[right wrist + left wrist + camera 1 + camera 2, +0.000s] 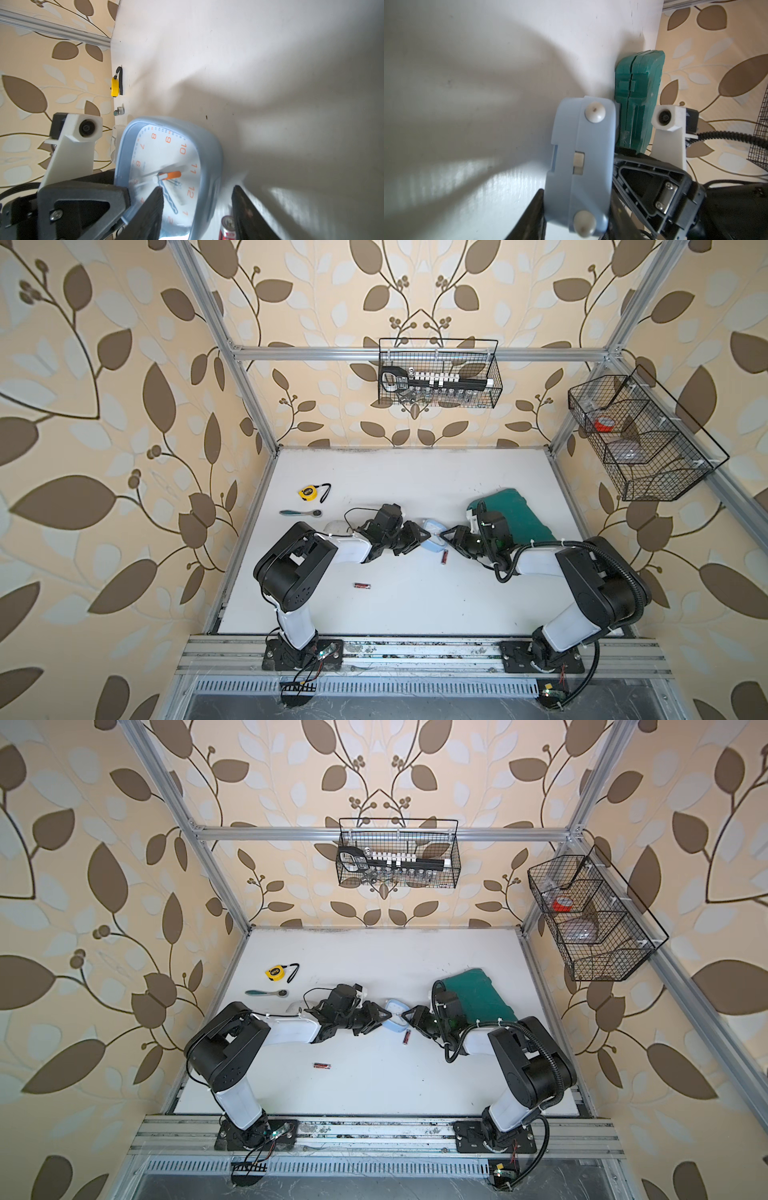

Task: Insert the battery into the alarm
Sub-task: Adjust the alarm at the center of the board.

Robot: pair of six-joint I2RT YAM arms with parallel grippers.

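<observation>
The light blue alarm (432, 548) stands on its edge mid-table, seen in both top views (394, 1026). My left gripper (428, 535) is shut on the alarm (583, 162), one finger on each side of its back, where an open slot shows. My right gripper (443, 536) is open. In the right wrist view, the right gripper (197, 188) has one finger in front of the dial of the alarm (166, 149) and the other beyond its rim. One red battery (444, 556) lies just beside the alarm and shows close up as a battery (227, 228) by the outer finger. A second battery (363, 585) lies nearer the front.
A green case (511, 514) lies behind the right arm. A yellow tape measure (308, 492) and a ratchet handle (301, 513) lie at the back left, with a whitish object (336, 526) by the left arm. Wire baskets (438, 373) (640, 435) hang on the frame.
</observation>
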